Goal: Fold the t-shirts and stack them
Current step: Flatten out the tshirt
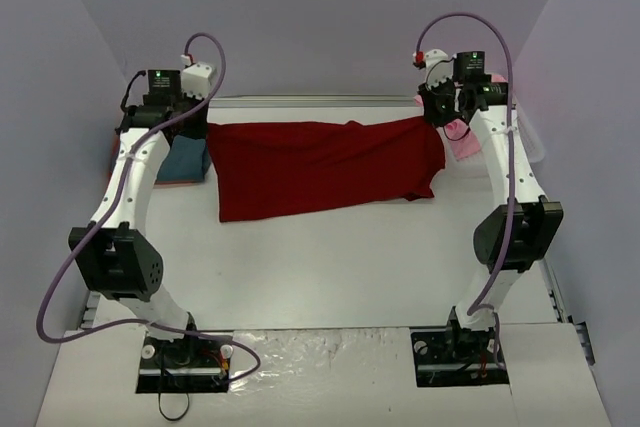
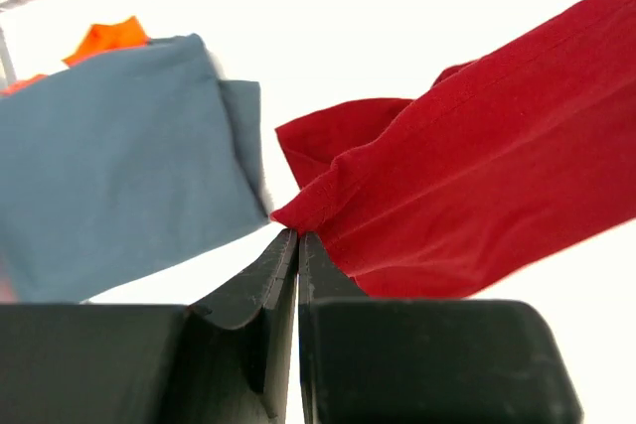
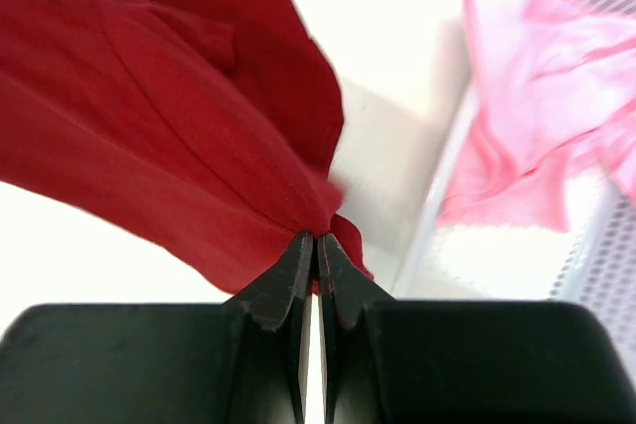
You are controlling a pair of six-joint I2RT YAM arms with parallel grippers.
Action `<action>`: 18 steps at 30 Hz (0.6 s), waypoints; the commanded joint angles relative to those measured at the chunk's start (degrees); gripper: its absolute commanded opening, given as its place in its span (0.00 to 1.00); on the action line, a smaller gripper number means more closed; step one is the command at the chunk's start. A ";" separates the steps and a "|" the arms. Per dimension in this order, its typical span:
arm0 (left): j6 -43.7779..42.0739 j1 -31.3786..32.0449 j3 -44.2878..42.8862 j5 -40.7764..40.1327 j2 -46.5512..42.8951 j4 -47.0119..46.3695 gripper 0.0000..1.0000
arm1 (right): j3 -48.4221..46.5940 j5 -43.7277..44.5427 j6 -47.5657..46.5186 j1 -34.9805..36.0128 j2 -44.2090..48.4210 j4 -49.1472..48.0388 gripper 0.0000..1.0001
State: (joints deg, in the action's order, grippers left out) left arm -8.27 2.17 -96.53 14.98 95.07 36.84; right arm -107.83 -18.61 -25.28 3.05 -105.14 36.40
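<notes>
The dark red t-shirt hangs stretched between both grippers above the far half of the table. My left gripper is shut on its left corner. My right gripper is shut on its right corner. A folded teal-blue t-shirt lies at the far left, with an orange t-shirt under it. The light pink t-shirt lies in the white lattice basket at the far right.
The white table runs from the arm bases to a back rail. Lilac walls close in the back and both sides. The basket sits by the right wall behind my right arm.
</notes>
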 commanded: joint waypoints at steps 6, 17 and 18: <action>2.21 -0.59 -4.47 -4.96 -12.88 9.65 0.02 | 0.41 -1.42 1.55 -0.32 14.60 2.88 0.00; 3.88 -0.59 -0.76 -7.25 -31.60 13.08 0.02 | 9.41 1.64 1.28 -0.24 38.17 2.62 0.00; 3.97 -0.68 -1.37 -7.51 -32.22 13.17 0.02 | 7.04 2.00 1.54 -0.32 38.43 2.53 0.00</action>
State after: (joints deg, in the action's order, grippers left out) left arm -5.72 2.11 -95.18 9.80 64.53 48.29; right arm -97.12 -18.87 -24.21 3.05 -67.85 40.21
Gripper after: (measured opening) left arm 0.029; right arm 0.005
